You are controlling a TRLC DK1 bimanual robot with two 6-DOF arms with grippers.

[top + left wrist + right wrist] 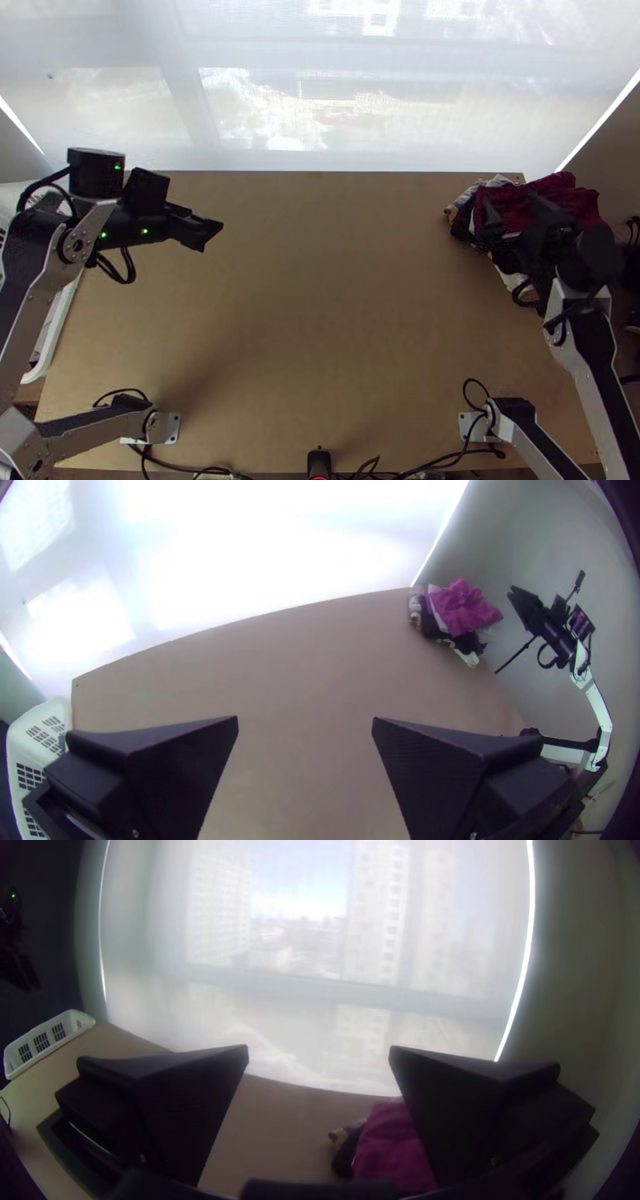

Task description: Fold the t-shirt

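A bunched maroon cloth lies on a pile of dark, grey and white cloths at the table's far right corner; which is the t-shirt I cannot tell. My right gripper is above the pile's near side, open with nothing held. In the right wrist view the maroon cloth is partly hidden behind one finger of the right gripper. My left gripper stands over the table's far left part, open and holding nothing. The left wrist view has the left gripper with the maroon cloth far off.
The bare wooden table stretches between the two arms. A white basket stands beside its left edge. Black cables run along the near edge, by a small black device. A translucent blind hangs behind the far edge.
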